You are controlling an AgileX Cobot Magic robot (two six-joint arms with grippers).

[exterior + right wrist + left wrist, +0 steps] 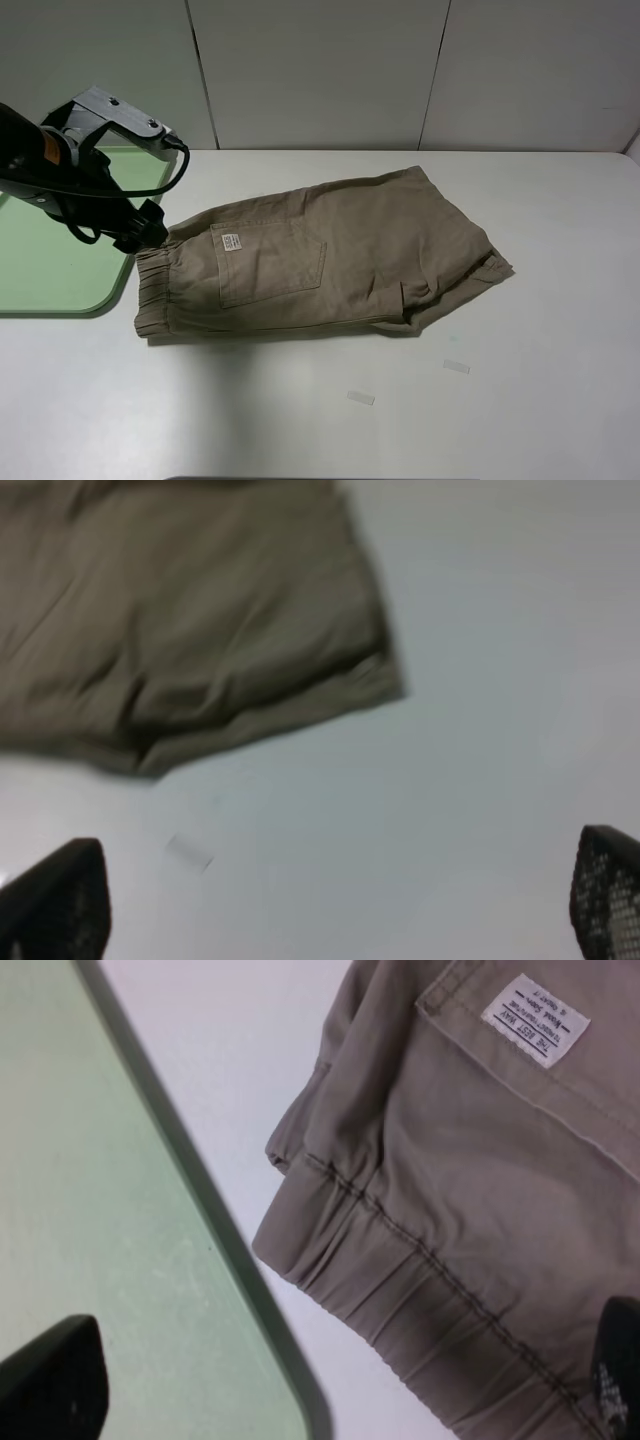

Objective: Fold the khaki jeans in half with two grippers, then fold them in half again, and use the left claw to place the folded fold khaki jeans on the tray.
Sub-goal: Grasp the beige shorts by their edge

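The khaki jeans (pixel 340 255) lie flat on the white table, waistband to the left, back pocket and white label up, leg hems to the right. My left gripper (pixel 143 226) hovers at the waistband's upper left corner, next to the mint-green tray (pixel 50 265). In the left wrist view the left gripper (pixel 335 1395) is open and empty, one finger over the tray (pixel 100 1210), the other over the waistband (pixel 420 1290). In the right wrist view the right gripper (pixel 335 905) is open and empty over bare table, apart from the leg hem (pixel 250 695). The right arm is out of the exterior view.
Two small clear tape scraps (pixel 456 366) (pixel 360 398) lie on the table in front of the shorts; one shows in the right wrist view (pixel 188 852). A white panelled wall (pixel 320 70) stands behind the table.
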